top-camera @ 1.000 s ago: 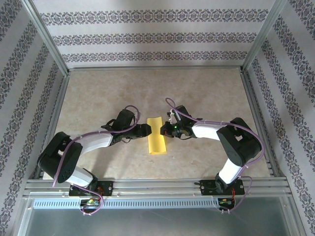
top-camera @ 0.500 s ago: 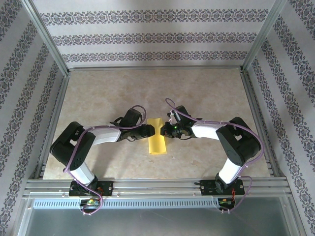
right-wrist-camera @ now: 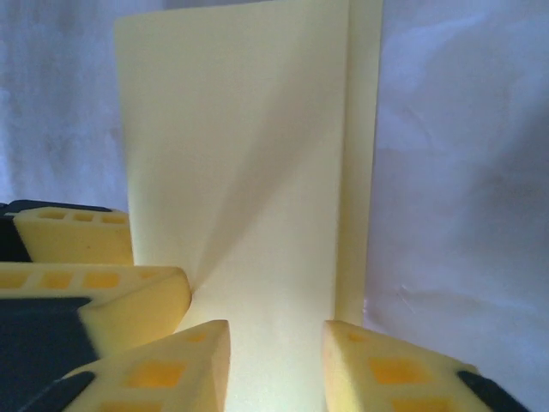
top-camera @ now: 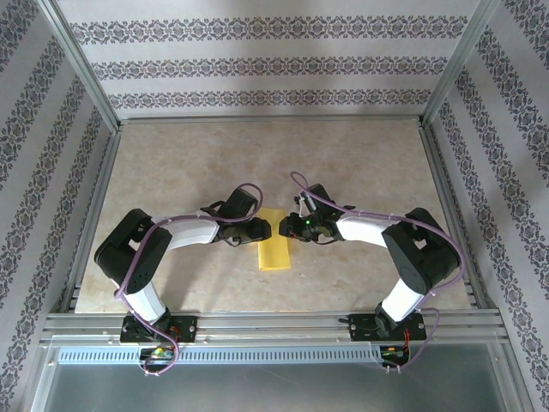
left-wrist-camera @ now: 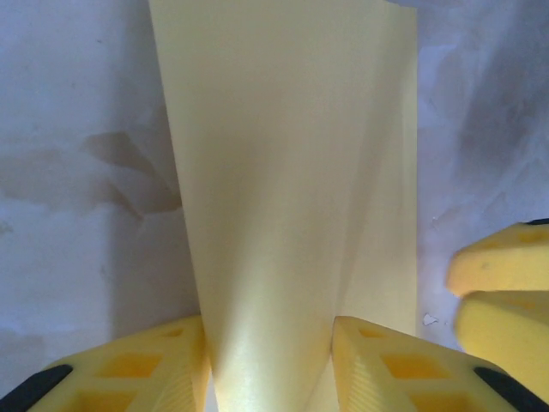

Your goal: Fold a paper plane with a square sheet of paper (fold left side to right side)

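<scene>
Inwards, left gripper (top-camera: 264, 230) and right gripper (top-camera: 284, 228) straddle the paper (top-camera: 274, 253).

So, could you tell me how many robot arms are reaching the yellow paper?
2. The left arm meets the yellow paper from its left side; the right arm meets it from its right. None appears hidden.

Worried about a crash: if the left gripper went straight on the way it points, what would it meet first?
The square sheet of paper: it lies between the left gripper's fingers and runs on ahead. The right gripper sits off to the side, probably clear, though depth is hard to judge.
</scene>
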`<state>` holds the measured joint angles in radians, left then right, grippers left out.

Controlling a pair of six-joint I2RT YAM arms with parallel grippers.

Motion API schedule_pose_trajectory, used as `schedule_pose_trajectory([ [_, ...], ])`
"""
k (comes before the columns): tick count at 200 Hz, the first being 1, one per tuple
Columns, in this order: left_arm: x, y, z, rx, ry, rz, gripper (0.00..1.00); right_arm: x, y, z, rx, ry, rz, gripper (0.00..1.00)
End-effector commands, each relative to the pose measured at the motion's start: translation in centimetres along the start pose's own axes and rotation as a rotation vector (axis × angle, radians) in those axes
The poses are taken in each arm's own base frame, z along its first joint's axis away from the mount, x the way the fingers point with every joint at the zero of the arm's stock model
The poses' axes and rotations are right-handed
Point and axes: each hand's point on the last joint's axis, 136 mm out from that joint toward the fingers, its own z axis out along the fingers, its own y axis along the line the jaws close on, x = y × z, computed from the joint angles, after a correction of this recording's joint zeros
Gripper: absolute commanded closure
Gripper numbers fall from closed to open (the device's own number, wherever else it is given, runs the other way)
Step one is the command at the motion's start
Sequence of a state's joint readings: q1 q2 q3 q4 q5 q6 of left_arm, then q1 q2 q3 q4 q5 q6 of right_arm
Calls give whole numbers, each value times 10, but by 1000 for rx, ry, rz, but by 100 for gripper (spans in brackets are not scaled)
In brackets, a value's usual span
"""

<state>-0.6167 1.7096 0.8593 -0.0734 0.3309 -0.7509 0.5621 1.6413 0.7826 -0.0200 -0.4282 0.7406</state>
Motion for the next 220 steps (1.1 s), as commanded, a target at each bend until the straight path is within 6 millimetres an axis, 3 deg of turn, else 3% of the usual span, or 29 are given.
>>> schedule_pose_trajectory([
  [1, 15, 13, 6, -89, 57, 24, 58, -11, -7, -19, 47, -59, -14, 61],
  [85, 19, 17, 14, -186, 101, 44, 54, -21, -30, -56, 110, -158, 7, 56],
  [220, 23, 16, 19, -219, 137, 77, 54, -18, -31, -54, 104, -141, 3, 55],
])
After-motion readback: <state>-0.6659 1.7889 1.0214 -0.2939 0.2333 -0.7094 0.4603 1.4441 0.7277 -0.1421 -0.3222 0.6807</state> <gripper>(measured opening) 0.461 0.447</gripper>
